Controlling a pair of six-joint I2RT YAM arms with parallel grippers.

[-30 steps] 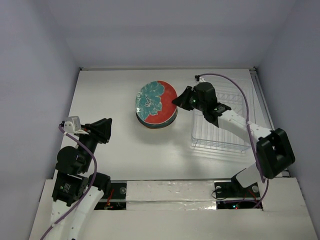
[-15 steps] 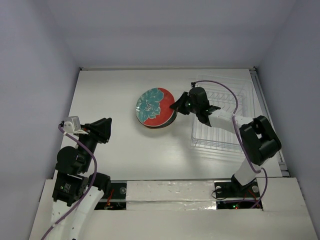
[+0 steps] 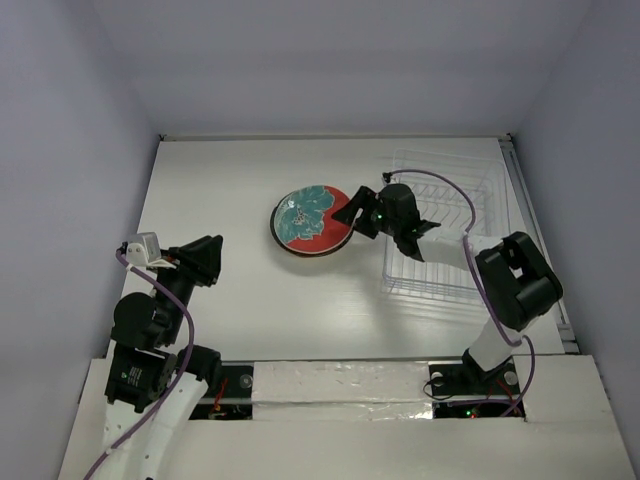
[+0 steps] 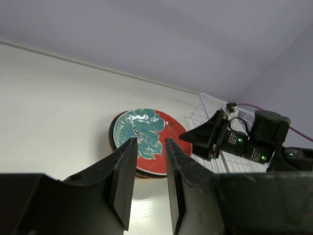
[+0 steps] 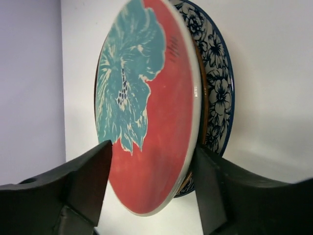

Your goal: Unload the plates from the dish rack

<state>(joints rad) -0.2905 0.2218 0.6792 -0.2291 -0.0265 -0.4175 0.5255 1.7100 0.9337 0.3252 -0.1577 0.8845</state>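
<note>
While red teal-flower plate (image 5: 156,122) rests above blue-floral plate (image 5: 217,93), right gripper (image 5: 152,149) straddles its rim, released, seemingly not touching.

The plates (image 3: 312,222) lie stacked on the table (image 3: 220,180), near its middle and a little toward the back. The top plate (image 5: 151,107) rests on the stack, with a second plate (image 5: 216,93) directly under it. The rack (image 3: 445,235) stands on the table's right side, just beside the stack. The right gripper (image 3: 350,212) sits between rack and stack, at the stack's right edge, with the top plate's rim between its fingers. The left gripper (image 3: 212,248) hangs over the table's front-left part, well apart from the stack.
</note>
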